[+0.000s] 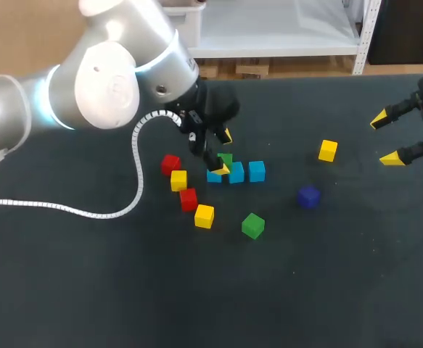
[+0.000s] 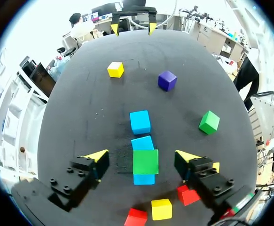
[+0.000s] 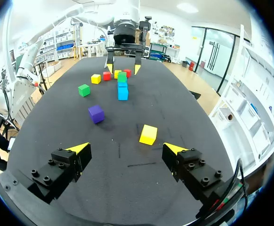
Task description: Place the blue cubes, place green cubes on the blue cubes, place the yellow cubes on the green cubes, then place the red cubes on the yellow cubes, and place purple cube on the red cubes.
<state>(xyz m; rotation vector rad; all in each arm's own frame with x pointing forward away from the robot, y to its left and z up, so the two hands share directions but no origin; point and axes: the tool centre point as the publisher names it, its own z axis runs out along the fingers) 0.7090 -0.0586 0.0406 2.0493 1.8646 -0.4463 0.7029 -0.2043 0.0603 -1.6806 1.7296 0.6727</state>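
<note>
Green tier under way. Left gripper point(image 2: 141, 154) wide, straddling green cube point(image 2: 145, 161) seated on blue cubes point(image 2: 140, 122) mid-table. Right gripper point(image 3: 125, 147) wide, at table's right edge. Next, probably: lift clear, fetch loose green point(image 1: 252, 225).

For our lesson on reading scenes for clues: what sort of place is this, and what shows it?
Probably a robotics lab bench: a dark table with two arms over it, the left gripper and right gripper both yellow-tipped, and coloured blocks such as a purple cube set out for stacking.
</note>
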